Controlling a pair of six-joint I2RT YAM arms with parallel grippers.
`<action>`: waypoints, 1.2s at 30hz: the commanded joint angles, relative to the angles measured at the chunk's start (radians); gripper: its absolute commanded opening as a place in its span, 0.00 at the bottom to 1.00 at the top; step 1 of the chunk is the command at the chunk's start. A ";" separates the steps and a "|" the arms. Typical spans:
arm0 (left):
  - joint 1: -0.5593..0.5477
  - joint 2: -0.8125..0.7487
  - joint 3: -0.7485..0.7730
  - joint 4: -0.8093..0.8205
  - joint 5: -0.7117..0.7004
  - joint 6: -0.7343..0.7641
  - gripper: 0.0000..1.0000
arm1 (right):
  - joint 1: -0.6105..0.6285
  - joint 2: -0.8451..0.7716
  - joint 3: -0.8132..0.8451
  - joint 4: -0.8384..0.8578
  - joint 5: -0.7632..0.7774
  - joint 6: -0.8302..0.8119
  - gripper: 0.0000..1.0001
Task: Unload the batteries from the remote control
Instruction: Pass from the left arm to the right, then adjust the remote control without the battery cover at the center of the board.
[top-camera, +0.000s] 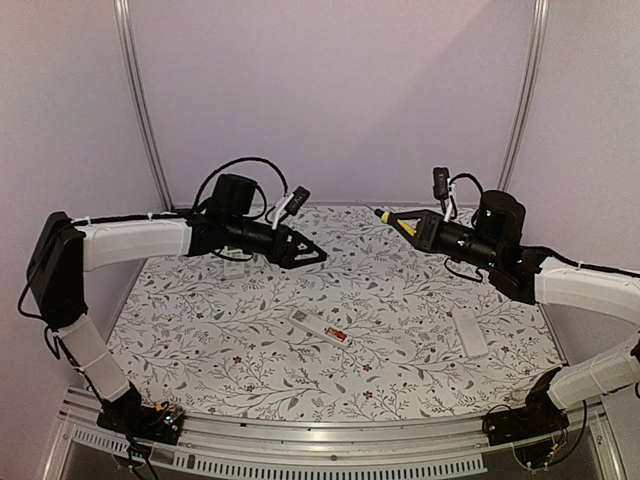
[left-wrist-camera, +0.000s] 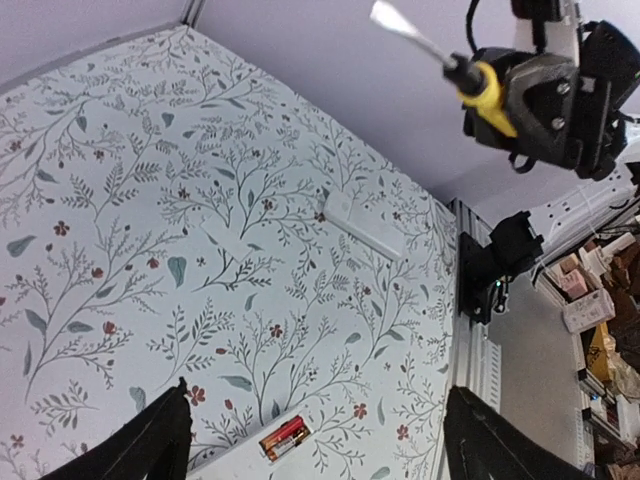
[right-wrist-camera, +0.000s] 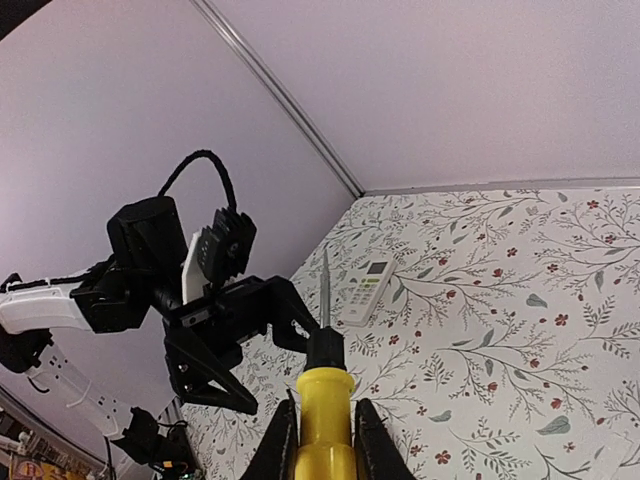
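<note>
The remote (top-camera: 312, 325) lies near the middle of the floral surface (top-camera: 200, 330), lengthwise at a slant, back side up. Its compartment is open at the right end, and the red-orange batteries (top-camera: 337, 335) sit inside it side by side. Nothing touches them.

The left claw (top-camera: 312, 255) hangs above the surface, behind and left of the remote, its fingers (left-wrist-camera: 165, 440) spread wide apart and holding nothing.

The right claw (top-camera: 418, 228) is raised over the far right of the surface, clamped on the yellow handle of a screwdriver (top-camera: 400, 221) whose thin shaft points toward the left arm.

A white slab (top-camera: 468, 332) lies flat to the right, well apart from the remote. A second remote (right-wrist-camera: 365, 290), buttons up, rests under the left arm.
</note>
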 joint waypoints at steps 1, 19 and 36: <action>-0.057 0.124 0.065 -0.232 -0.041 0.148 0.87 | -0.029 -0.113 -0.063 -0.177 0.200 -0.032 0.00; -0.101 0.360 0.153 -0.383 -0.156 0.179 0.87 | -0.037 -0.166 -0.142 -0.177 0.200 -0.017 0.00; -0.129 0.331 0.069 -0.433 -0.167 0.197 0.88 | -0.038 -0.142 -0.145 -0.166 0.178 0.004 0.00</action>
